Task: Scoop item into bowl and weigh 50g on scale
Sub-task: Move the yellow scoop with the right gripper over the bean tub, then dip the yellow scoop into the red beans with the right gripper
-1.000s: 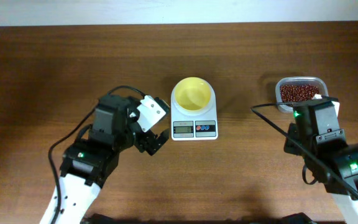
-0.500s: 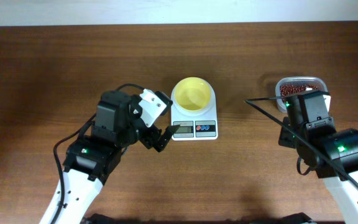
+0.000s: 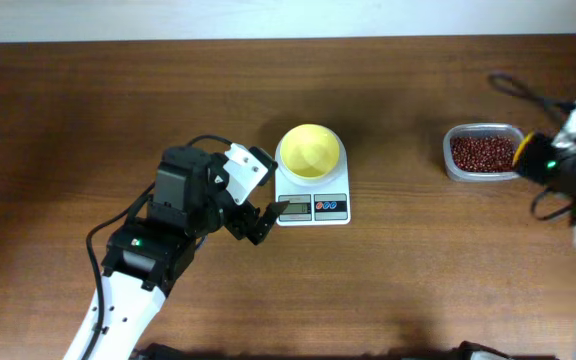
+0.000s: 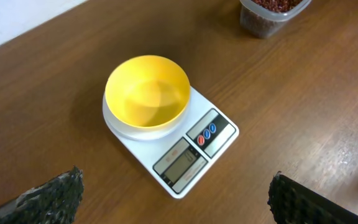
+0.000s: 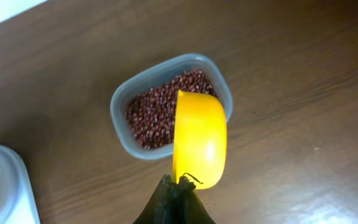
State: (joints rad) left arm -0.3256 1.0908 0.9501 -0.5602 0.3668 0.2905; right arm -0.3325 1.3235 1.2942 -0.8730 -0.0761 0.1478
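As the right gripper (image 5: 178, 186) pinches the yellow scoop (image 5: 199, 140) above the red-brown beans (image 5: 157, 115), it should dip low toward 11 o'clock, the left gripper (image 4: 174, 200) standing wide.

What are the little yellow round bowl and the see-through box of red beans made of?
The small round yellow bowl looks like smooth plastic: even colour, soft sheen. The clear rounded box is probably thin plastic too; the beans show through its cloudy wall.

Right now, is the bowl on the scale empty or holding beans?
Empty. Left wrist and overhead views show only bare yellow inside the bowl on the scale; the beans lie in the clear container.
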